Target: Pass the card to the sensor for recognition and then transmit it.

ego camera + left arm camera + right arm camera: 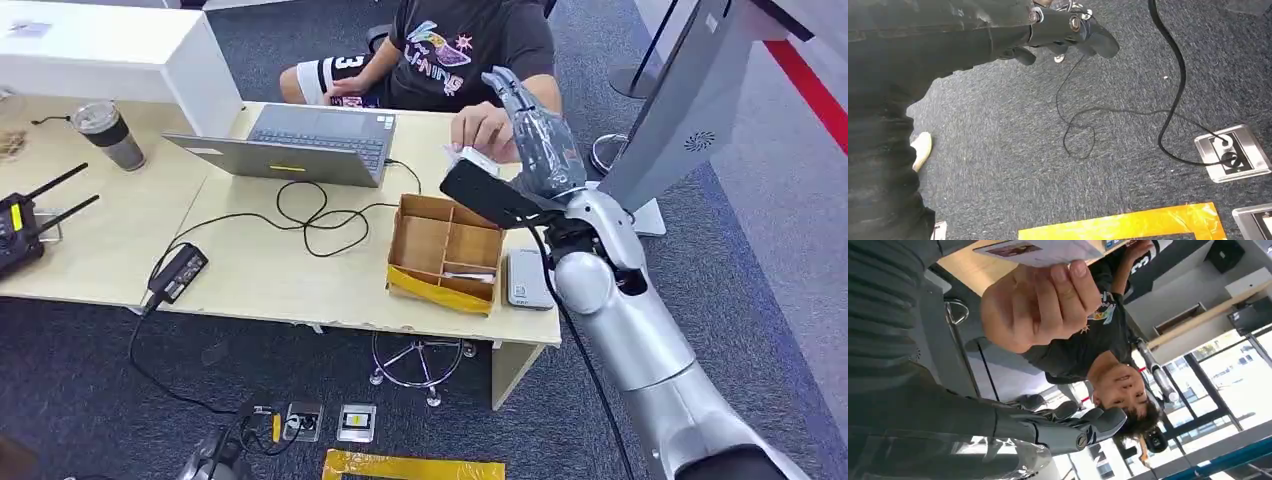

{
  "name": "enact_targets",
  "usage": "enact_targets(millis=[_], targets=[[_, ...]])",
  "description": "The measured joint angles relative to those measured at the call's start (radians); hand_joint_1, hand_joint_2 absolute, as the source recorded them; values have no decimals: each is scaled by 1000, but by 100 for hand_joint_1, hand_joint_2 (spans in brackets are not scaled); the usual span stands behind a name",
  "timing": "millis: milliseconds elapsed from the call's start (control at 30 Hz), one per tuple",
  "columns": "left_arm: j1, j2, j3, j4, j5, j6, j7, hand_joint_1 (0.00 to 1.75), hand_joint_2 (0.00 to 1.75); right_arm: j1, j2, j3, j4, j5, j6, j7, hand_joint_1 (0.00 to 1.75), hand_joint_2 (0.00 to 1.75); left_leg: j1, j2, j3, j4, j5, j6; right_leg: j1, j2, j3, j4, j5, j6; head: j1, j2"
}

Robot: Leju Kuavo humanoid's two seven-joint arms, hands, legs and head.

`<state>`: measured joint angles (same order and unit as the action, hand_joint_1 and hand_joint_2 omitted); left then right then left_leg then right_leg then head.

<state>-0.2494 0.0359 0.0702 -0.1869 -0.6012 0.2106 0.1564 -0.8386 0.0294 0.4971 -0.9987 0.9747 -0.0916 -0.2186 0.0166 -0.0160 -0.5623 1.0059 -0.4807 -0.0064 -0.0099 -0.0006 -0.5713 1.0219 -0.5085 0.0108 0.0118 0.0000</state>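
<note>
A person's hand [483, 128] holds a white card [468, 158] over the table's far right edge; the right wrist view shows the same card [1040, 250] pinched in the person's fingers [1038, 305]. My right hand [535, 135] is raised just right of it, fingers spread upward and holding nothing; its fingers [1073, 422] stand apart from the card. A grey sensor pad [527, 278] lies flat on the table beside a cardboard tray [420, 245], which has another card [470, 276] in it. My left hand [1063, 27] hangs over the carpet, empty.
A laptop [300, 140], a looped black cable [310, 215], a power adapter [178, 272], a tumbler [108, 135] and a radio [18, 232] lie on the table. A tilted white stand [690, 100] rises at right. On the floor are sockets [1230, 152] and yellow tape [1128, 225].
</note>
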Motion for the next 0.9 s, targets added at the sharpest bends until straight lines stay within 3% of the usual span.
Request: enact_targets(millis=[900], targets=[[-9, -1, 0, 0, -9, 1, 0, 0, 175, -13, 19, 30, 105, 24, -44, 5, 2, 175, 0, 0, 0, 0, 0, 0, 0, 0, 0, 0, 0, 0, 0, 0]])
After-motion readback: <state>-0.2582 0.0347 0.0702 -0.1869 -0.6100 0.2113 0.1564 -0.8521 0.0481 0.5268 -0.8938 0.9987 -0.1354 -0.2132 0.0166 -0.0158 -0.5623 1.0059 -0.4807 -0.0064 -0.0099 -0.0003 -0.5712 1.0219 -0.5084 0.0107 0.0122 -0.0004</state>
